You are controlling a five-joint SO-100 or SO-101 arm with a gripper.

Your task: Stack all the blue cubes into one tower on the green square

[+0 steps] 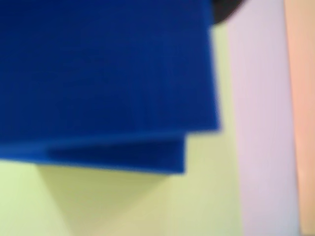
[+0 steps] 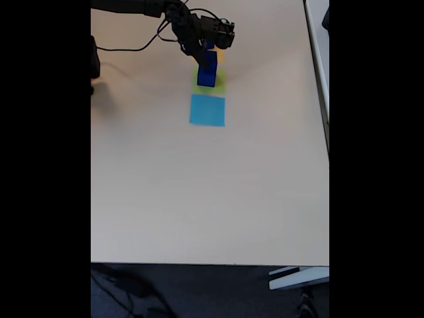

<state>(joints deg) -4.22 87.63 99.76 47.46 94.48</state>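
In the wrist view, two blue cubes [image 1: 103, 73] are seen blurred and very close, one stacked on the other, the lower one [image 1: 123, 156] showing beneath the upper one's edge. Both sit over the green square [image 1: 128, 206]. An orange square [image 1: 301, 98] lies at the right edge.

In the fixed view, the stack [image 2: 207, 69] is seen on the green square [image 2: 218, 85] at the far side of the surface [image 2: 212, 199]. A light-blue square [image 2: 207, 110] lies just nearer. The gripper [image 2: 207, 52] is placed at the stack's top; whether it is clenched cannot be told.

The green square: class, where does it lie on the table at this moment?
In the fixed view the green square lies near the table's top edge, under the stacked blue cubes, directly above the light-blue square.
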